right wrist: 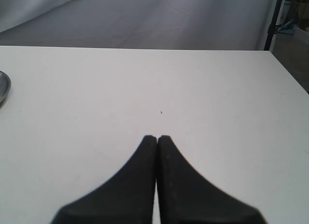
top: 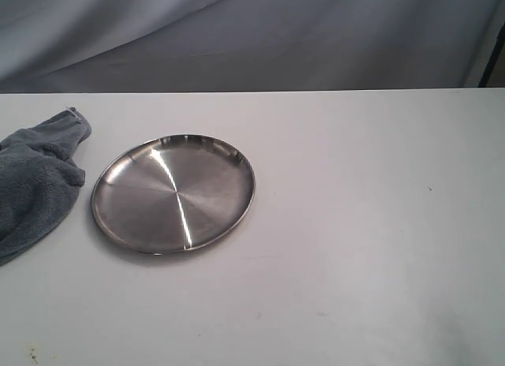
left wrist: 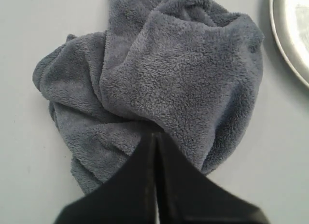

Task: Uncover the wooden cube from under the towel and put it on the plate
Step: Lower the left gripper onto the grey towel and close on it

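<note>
The dark grey-blue towel [top: 35, 183] lies crumpled at the table's left edge, just left of the round steel plate [top: 173, 192]. The wooden cube is hidden. In the left wrist view the towel [left wrist: 159, 74] fills the middle, and my left gripper [left wrist: 155, 135] hovers over its near edge with jaws shut and nothing between them. A sliver of the plate [left wrist: 292, 35] shows at that view's corner. My right gripper [right wrist: 157, 137] is shut and empty over bare white table, with the plate's rim [right wrist: 4, 89] far off at the view's edge. Neither gripper appears in the exterior view.
The white table [top: 355, 224] stretches right of the plate, with a small dark speck [top: 430, 188] on it. A grey cloth backdrop [top: 252, 35] hangs behind the far edge. The table's right edge [right wrist: 289, 79] shows in the right wrist view.
</note>
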